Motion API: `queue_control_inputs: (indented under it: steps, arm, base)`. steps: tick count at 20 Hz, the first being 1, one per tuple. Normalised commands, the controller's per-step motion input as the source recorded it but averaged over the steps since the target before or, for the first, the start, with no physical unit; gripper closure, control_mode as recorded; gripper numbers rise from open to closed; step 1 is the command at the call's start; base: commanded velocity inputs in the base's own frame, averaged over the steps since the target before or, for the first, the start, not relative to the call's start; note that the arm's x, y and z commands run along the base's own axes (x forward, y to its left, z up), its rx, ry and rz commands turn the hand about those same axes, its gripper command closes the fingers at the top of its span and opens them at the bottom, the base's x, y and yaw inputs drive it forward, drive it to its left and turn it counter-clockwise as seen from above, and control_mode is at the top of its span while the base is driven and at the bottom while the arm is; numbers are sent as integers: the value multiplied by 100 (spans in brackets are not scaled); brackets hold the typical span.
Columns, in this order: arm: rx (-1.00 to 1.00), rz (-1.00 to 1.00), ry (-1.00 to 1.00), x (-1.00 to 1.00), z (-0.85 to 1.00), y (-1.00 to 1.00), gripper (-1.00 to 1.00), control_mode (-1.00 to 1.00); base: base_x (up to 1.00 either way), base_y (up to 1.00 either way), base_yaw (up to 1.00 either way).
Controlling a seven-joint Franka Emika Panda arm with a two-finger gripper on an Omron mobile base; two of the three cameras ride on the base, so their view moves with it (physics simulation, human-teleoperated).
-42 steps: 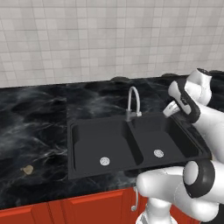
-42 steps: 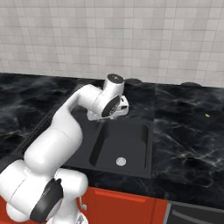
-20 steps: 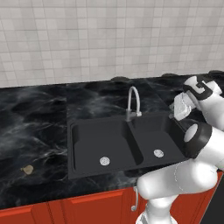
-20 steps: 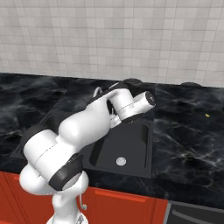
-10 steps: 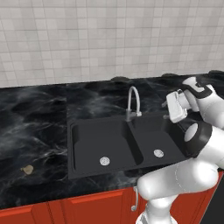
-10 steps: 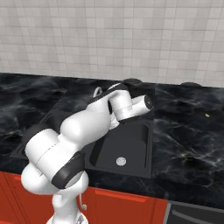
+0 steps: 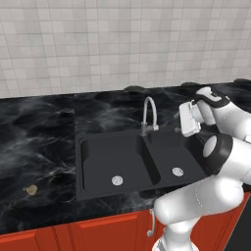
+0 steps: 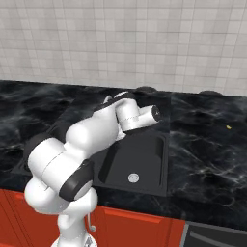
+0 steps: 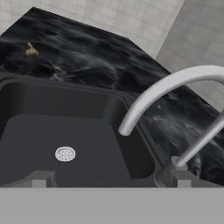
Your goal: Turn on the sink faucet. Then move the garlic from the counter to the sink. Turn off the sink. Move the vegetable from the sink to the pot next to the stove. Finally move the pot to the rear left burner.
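Glossy black marble worktop (image 7: pixel 44 132) (faint grey veins), a matt dark grey sink (image 7: pixel 98 162) with shiny silver drains, and a smooth brushed-metal faucet (image 7: pixel 149 113); the garlic (image 7: pixel 31 189) looks dull tan.

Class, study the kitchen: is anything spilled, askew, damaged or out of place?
Nothing stands out. The sink faucet stands upright with no water running, the sink is dry, and the garlic lies on the counter.

Glossy black worktop (image 7: pixel 44 132), veined grey-white, over red cabinet fronts (image 7: pixel 73 235). Dark grey sink (image 7: pixel 105 147), silver-grey faucet (image 7: pixel 148 113). Tan-brown garlic (image 7: pixel 31 189).
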Motion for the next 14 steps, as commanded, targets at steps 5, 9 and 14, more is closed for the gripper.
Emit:
queue_control_inputs:
  steps: [5,9,14]
  arm:
    - [0,0,-1,32,-13,1,-100,-100]
    - [2,2,-3,12,-16,-5,-100,-100]
    - [3,3,-1,11,-9,-2,-100,-100]
  base:
    - [0,0,0]
    - [0,0,0]
    - [0,0,0]
